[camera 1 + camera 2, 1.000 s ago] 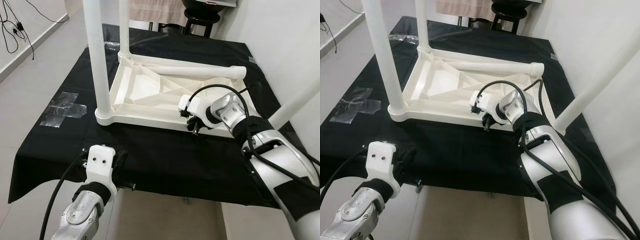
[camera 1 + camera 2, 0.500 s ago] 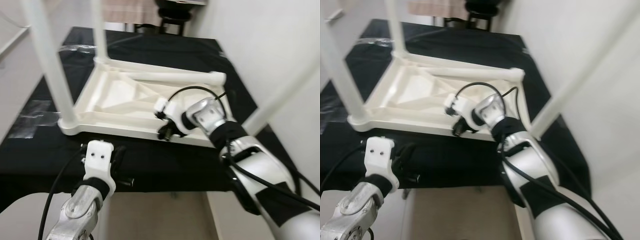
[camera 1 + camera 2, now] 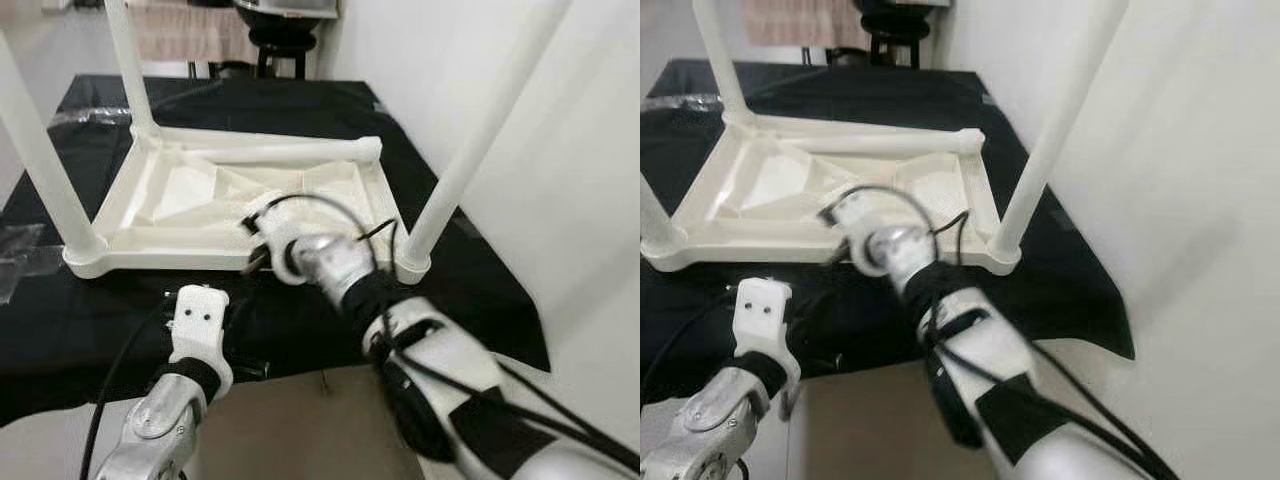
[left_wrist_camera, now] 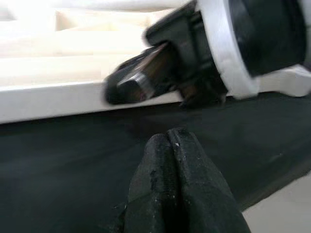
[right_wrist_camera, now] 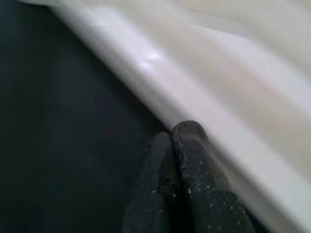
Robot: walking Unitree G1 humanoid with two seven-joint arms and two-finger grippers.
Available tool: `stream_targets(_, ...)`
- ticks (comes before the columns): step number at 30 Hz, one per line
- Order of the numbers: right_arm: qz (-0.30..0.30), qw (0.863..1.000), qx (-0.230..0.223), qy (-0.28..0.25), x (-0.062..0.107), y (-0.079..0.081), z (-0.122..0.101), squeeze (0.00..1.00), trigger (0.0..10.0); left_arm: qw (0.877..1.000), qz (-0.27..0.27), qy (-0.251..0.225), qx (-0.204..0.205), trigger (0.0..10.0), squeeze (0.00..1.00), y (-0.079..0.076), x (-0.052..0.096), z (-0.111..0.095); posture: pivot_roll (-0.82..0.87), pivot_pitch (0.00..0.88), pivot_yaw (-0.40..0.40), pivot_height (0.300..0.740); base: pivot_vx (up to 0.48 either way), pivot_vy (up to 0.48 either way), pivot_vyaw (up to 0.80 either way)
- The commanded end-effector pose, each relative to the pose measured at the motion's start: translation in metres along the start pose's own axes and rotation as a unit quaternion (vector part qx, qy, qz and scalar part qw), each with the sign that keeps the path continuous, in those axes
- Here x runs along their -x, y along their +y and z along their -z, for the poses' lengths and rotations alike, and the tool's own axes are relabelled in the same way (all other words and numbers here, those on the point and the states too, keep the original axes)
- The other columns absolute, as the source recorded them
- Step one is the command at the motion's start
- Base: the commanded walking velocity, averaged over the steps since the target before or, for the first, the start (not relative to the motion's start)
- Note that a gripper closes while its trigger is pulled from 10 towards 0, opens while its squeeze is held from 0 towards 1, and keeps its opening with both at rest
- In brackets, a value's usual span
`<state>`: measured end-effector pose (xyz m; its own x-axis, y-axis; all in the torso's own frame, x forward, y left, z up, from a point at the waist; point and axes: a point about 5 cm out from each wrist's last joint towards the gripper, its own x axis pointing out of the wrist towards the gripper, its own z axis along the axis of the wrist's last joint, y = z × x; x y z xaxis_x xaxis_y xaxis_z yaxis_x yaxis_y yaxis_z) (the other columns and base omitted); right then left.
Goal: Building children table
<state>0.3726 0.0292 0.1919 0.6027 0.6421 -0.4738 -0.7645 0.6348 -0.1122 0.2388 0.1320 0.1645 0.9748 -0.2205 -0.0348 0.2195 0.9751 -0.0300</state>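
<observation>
While our left gripper (image 3: 232,330) hovered closed and empty over the black cloth's (image 3: 480,280) near edge, the upturned children's table (image 3: 220,190) lay mid-cloth; our right gripper (image 3: 255,262), fingers together, hovered above its near rim. We judged a gentle, level push best.

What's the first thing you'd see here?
A big white table lying upside down on a black cloth, with legs poking up. The right gripper, fingers shut, hovers above the table's near edge, and the left gripper hovers, shut, just in front of it.
</observation>
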Motion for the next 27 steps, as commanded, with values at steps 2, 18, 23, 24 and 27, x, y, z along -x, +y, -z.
stream_targets(2,-0.012,1.0,0.016,-0.007,0.001,0.0,0.0,0.0,10.0,1.0,0.0,0.006,0.0,10.0,0.0,0.001,0.0,0.004,0.03,0.13,-0.16,0.74,0.0,0.0,0.0)
stream_targets(18,-0.069,0.988,0.136,-0.021,0.038,-0.049,-0.025,0.0,10.0,1.0,-0.001,0.001,0.003,10.0,0.0,0.0,-0.004,0.003,0.02,0.128,-0.164,0.74,0.0,0.0,0.0)
stream_targets(23,-0.096,0.984,0.138,-0.054,0.048,-0.054,-0.036,0.0,10.0,1.0,0.0,0.001,0.004,10.0,0.0,-0.001,-0.003,0.003,0.03,0.133,-0.166,0.74,0.0,0.0,0.0)
stream_targets(24,-0.094,0.984,0.137,-0.057,0.053,-0.059,-0.038,0.0,10.0,1.0,0.0,0.001,0.005,10.0,0.0,-0.001,-0.002,0.003,0.03,0.137,-0.166,0.74,0.0,0.0,0.0)
stream_targets(27,-0.062,0.984,0.165,-0.007,0.056,-0.072,-0.026,0.0,10.0,1.0,0.001,0.001,0.008,10.0,0.0,-0.002,-0.001,0.002,0.03,0.143,-0.167,0.74,0.0,0.0,0.0)
